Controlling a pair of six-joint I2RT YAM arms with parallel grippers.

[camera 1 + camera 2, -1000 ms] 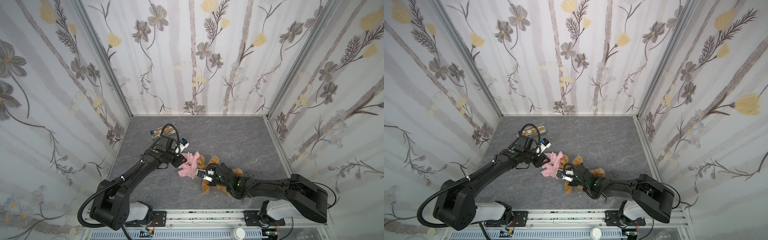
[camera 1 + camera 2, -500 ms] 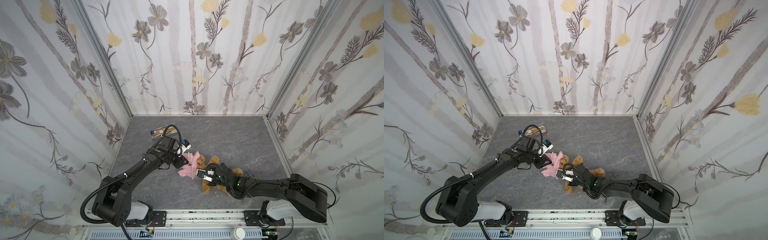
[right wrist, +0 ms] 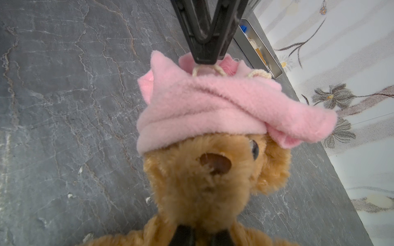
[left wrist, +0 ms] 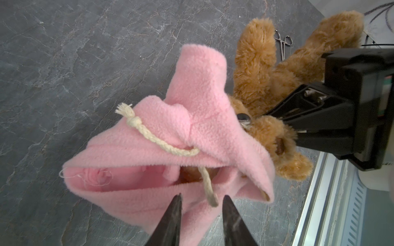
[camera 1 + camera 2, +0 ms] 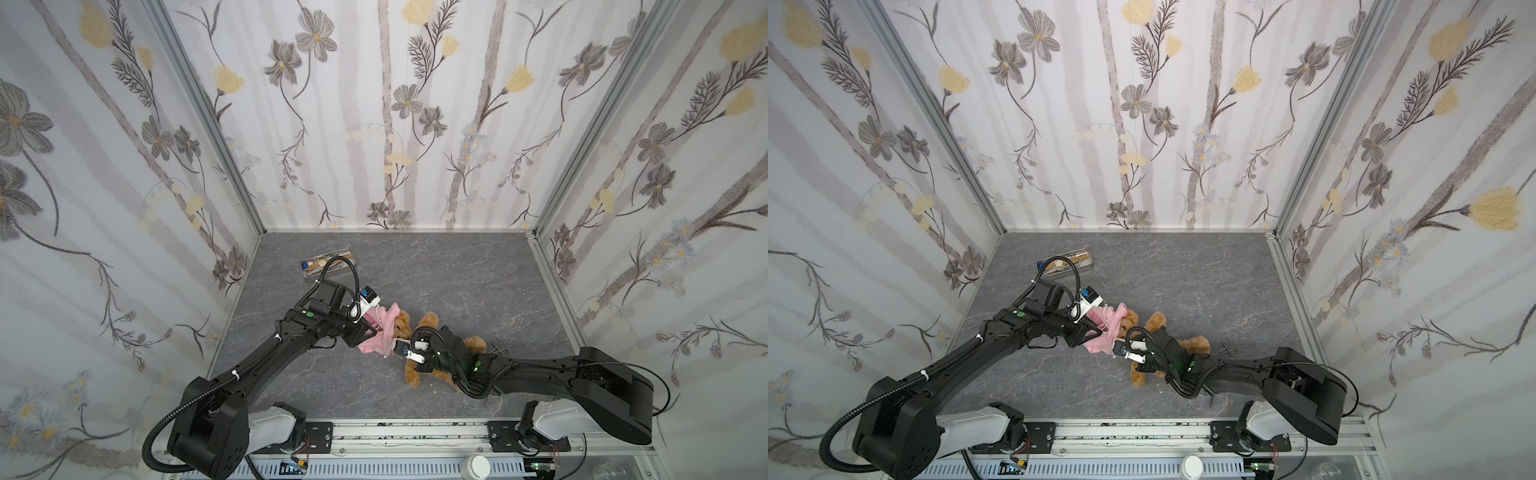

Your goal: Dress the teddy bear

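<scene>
A shallow metal tray [image 5: 328, 264] with small items, one of them blue, lies on the grey stone-patterned desk [image 5: 457, 274], well behind the left fingers [image 4: 171, 219]. Steel forceps [image 5: 500, 348] lie flat on the desk, well apart from the right fingers [image 3: 183, 236], on the side away from the left fingers. Floral wallpaper [image 5: 395, 104] covers the walls.
</scene>
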